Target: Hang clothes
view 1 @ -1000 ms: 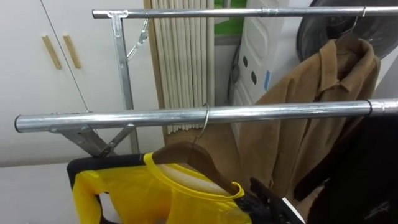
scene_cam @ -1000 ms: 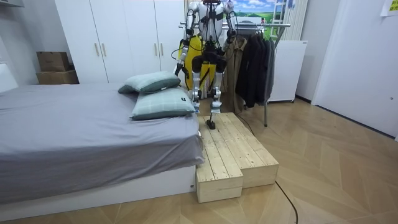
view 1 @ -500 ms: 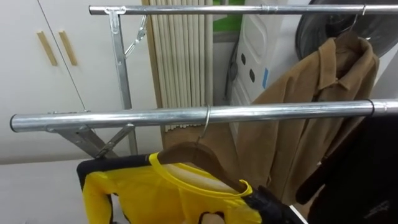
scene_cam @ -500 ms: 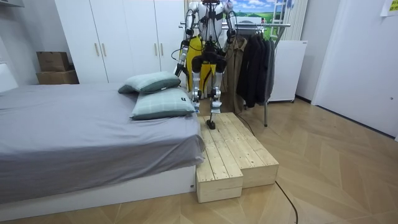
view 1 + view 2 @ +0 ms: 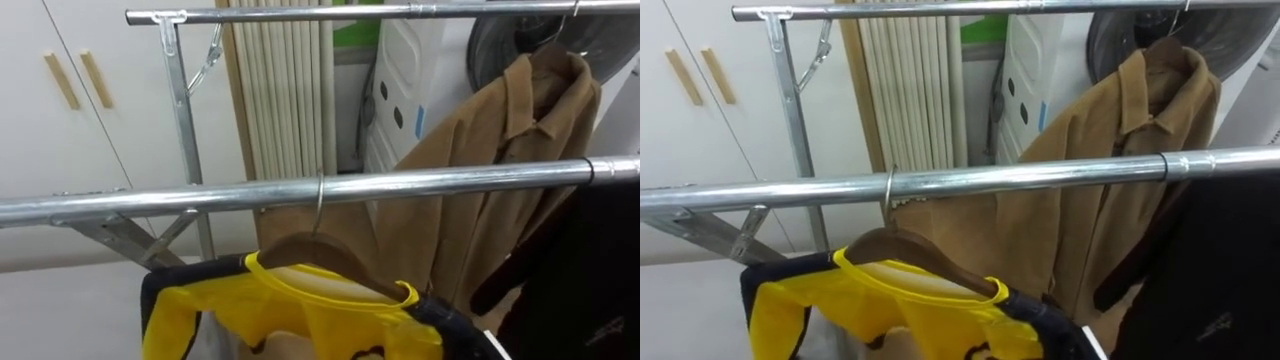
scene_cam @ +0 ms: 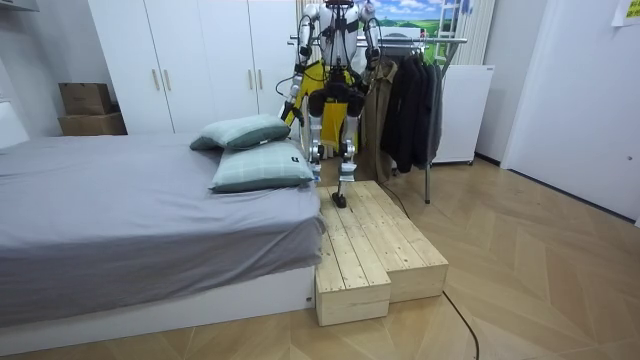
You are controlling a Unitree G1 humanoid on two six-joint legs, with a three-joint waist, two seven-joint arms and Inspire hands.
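A yellow garment [image 5: 300, 320] with dark shoulders hangs on a brown wooden hanger [image 5: 315, 255]. The hanger's metal hook [image 5: 319, 200] sits over the near steel rail [image 5: 300, 192] of the clothes rack. My right hand [image 5: 488, 343] shows as a sliver at the lower right, under the garment's dark shoulder, with its fingers hidden. In the room view I stand upright facing the rack [image 6: 430, 42], the yellow garment [image 6: 311, 78] in front of me. My left hand [image 6: 292, 106] is a small shape at the garment's side.
A brown coat [image 5: 500, 170] hangs from the far rail [image 5: 350, 13], and dark clothes [image 5: 590, 270] hang at the right on the near rail. White wardrobe doors [image 5: 70, 90] stand at the left. Behind me are a wooden platform [image 6: 370, 240] and a bed [image 6: 130, 220].
The view has shifted a little. The garment's collar and dark shoulder have spread to the right and now cover the dark fingers seen earlier at the lower right. The hook stays on the rail.
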